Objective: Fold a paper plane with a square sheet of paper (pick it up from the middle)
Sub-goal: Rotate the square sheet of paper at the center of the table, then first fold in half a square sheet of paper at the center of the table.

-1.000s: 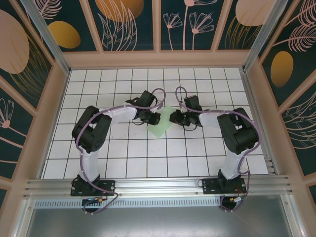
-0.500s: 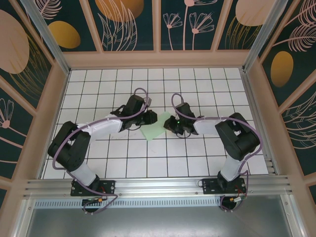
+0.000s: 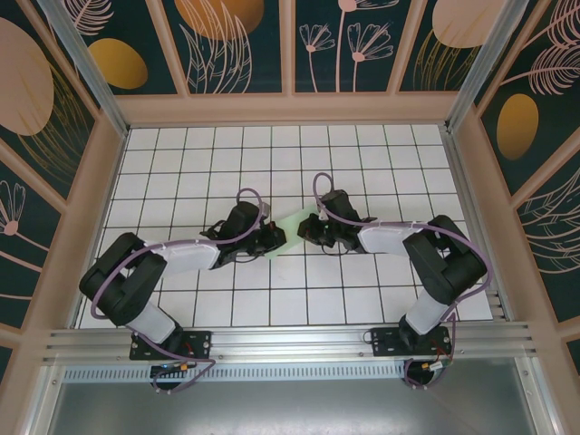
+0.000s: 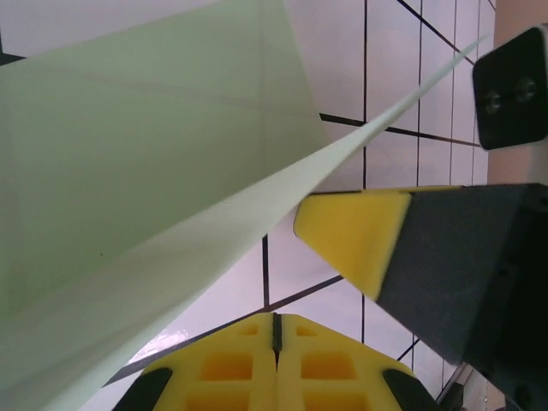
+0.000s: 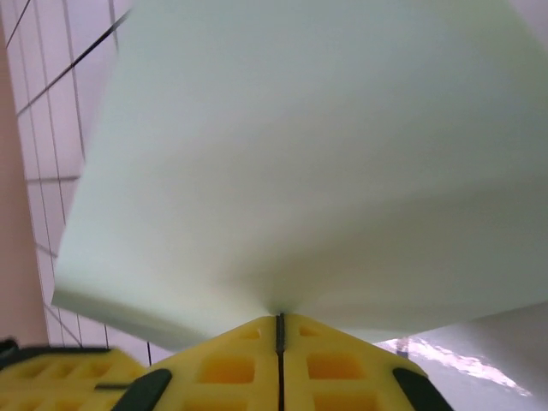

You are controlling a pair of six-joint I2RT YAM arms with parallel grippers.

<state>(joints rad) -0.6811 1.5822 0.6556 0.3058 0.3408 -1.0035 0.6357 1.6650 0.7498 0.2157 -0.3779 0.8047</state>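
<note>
The square sheet of paper (image 3: 288, 224), pale mint green, lies mid-floor between the two grippers, bent up along a ridge. In the right wrist view the paper (image 5: 300, 154) fans out straight from the tips of my right gripper (image 5: 279, 317), which is shut on it. My right gripper (image 3: 306, 227) sits at the sheet's right edge. My left gripper (image 3: 275, 237) is at its left edge. Its yellow jaws (image 4: 276, 318) are pressed together over bare tile, with the paper (image 4: 128, 154) rising to their left. One right fingertip (image 4: 351, 235) shows beside the fold. The paper plane is not yet made.
The floor is white gridded tile (image 3: 227, 290), boxed in by pink-framed walls (image 3: 290, 109) at the back and sides. An aluminium rail (image 3: 290, 340) runs along the near edge by the arm bases. Open tiles lie on all sides of the paper.
Both arms have risen a little and drawn in at the sheet's edges. Both grippers have closed, the right one pinching the paper. The flat sheet has buckled up into a ridge.
</note>
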